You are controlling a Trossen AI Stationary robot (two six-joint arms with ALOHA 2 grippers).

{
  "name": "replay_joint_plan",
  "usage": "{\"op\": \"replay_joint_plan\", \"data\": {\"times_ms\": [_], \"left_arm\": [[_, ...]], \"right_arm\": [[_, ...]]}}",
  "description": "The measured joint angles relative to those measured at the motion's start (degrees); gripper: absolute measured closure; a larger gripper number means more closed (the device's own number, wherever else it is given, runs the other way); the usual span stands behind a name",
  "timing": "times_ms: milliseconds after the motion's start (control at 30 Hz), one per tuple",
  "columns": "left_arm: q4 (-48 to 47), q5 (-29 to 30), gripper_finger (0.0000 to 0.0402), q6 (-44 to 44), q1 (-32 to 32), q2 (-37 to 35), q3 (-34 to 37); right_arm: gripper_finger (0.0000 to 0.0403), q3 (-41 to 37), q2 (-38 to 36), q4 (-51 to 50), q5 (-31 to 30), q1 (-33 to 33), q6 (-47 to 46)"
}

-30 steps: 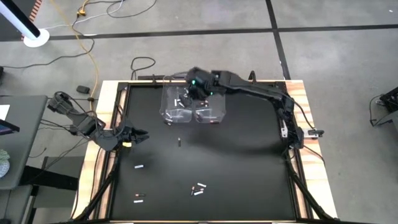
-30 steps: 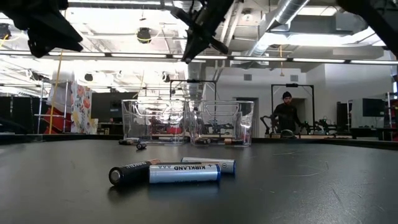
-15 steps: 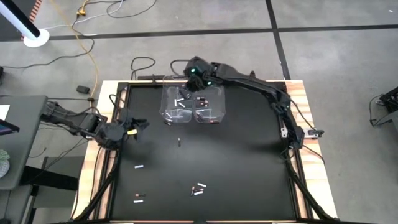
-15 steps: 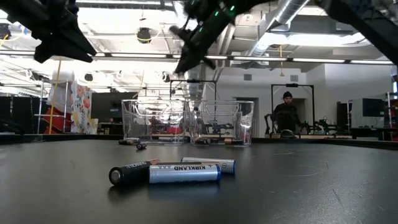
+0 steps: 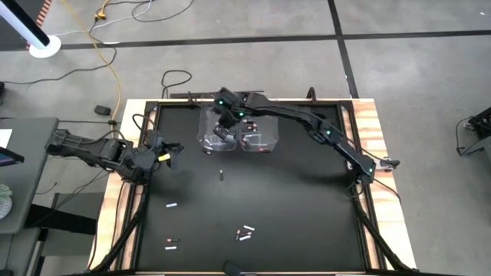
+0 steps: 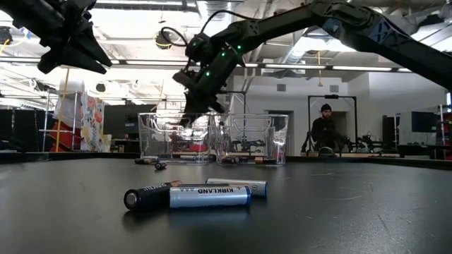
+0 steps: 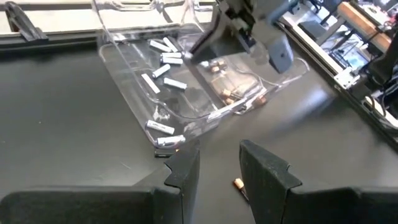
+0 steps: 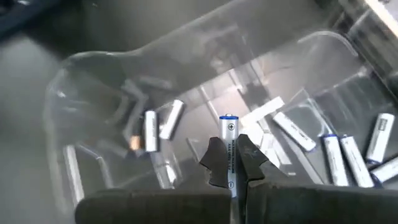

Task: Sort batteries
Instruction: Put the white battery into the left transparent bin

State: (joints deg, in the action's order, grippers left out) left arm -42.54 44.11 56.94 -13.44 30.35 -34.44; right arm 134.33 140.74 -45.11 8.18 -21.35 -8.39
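The right gripper (image 8: 229,163) is stretched over the left clear rectangular plastic bin (image 5: 214,129), clamped on a slim white battery (image 8: 229,142). White batteries (image 7: 163,67) lie inside that bin. The left gripper (image 5: 170,153) is held partly open, empty, at the table's left edge.

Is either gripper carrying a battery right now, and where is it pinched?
The right gripper pinches a white battery around its lower body, plus end sticking out, above the left bin. The left gripper holds nothing.
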Motion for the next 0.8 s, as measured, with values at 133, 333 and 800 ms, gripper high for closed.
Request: {"op": "replay_joint_plan", "data": {"times_ms": [133, 333, 800], "left_arm": [[-0.04, 0.05, 0.0295, 0.56, 0.42, 0.0, 0.0], [-0.14, 0.18, 0.0295, 0.89, 1.44, 0.01, 0.0], [-0.13, 0.4, 0.0295, 2.03, 2.52, 0.02, 0.0]], "right_arm": [[0.0403, 0.17, 0.34, -0.42, 0.38, -0.98, 2.31], [0.0403, 0.17, 0.54, 1.02, 0.29, -1.34, 5.4], [0.0402, 0.22, 4.69, -0.19, -0.95, -0.64, 15.38]]}}
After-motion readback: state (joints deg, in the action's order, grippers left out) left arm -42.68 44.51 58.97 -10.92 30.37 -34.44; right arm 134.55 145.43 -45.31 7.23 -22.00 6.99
